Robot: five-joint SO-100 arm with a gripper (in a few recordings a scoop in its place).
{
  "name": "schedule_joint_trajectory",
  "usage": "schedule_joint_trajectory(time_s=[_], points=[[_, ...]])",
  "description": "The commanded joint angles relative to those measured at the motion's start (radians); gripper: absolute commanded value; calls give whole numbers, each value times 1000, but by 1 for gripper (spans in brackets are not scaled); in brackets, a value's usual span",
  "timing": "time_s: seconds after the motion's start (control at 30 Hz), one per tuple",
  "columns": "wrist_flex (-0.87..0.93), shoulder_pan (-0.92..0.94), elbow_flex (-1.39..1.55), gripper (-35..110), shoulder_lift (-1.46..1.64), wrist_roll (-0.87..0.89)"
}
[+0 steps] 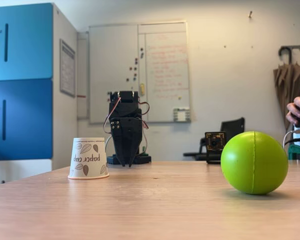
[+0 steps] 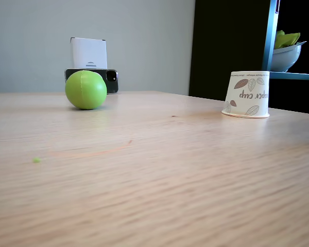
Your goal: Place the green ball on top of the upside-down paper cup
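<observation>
Green ball (image 1: 254,162) rests on the wooden tabletop (image 1: 150,210), well apart from the cup (image 1: 88,158), which stands rim-down, nothing on it. Black hand (image 1: 126,161) hangs fingers-down behind the cup, near the tabletop's far edge, fingertips close together, holding nothing. Both fixed views show ball (image 2: 86,89) and cup (image 2: 247,94) apart.

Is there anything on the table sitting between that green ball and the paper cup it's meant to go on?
Nothing visible does. In both fixed views the wooden table lies bare between the green ball and the upside-down paper cup. The gripper hangs behind the cup, tips pointing down, not between them.
</observation>
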Motion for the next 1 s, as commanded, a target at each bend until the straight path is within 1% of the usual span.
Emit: schedule_joint_trajectory(time_s=[0.0, 0.7, 0.97], points=[[8, 8, -5, 0, 5, -11], [-3, 9, -5, 0, 2, -11], [-18, 14, -52, 0, -64, -37]])
